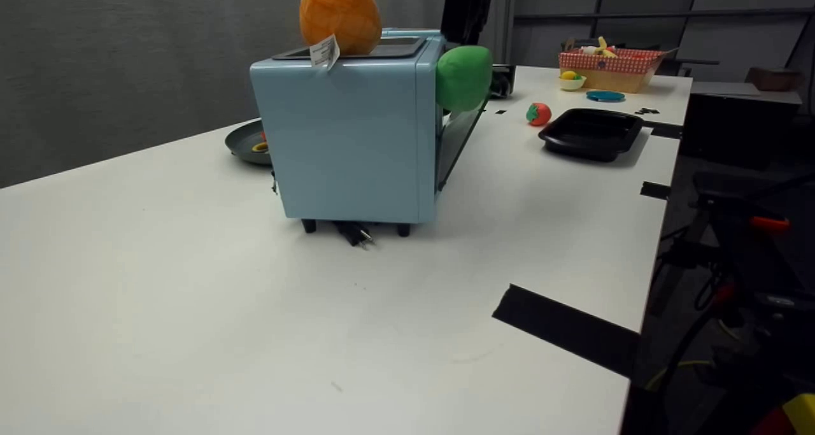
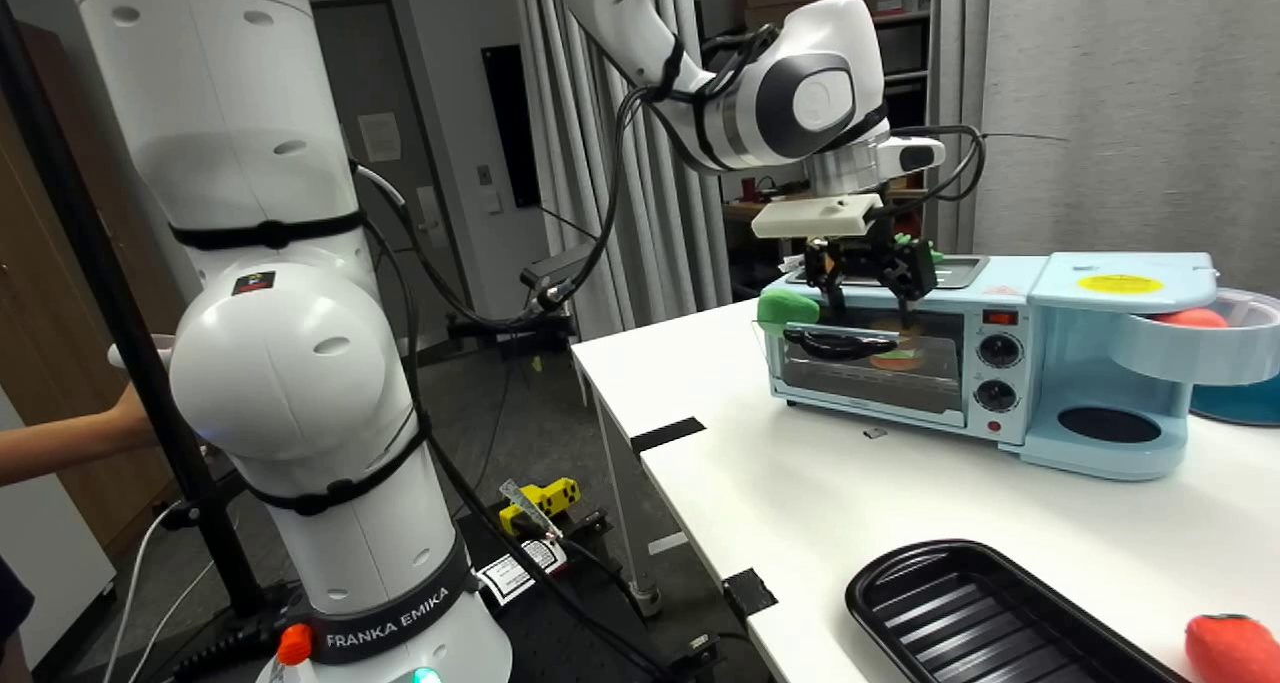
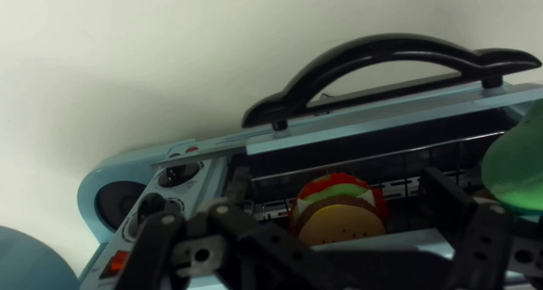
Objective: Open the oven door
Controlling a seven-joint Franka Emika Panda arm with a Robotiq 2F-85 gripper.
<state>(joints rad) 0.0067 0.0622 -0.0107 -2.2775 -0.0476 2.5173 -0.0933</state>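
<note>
Oven door [image 3: 382,123], see-through with a light blue edge and a curved black handle [image 3: 394,48], tilts partway outward just beside the black fingers [image 3: 449,201], which stand wide apart, holding nothing; whether they touch it I cannot tell. Below them, a layered toy burger [image 3: 339,213] lies inside the light blue boxy oven [image 1: 344,142]. A rounded green toy [image 3: 515,167] sits near one end of the door, an orange plush toy [image 1: 340,14] on the oven's top, all above a white tabletop [image 1: 191,307].
</note>
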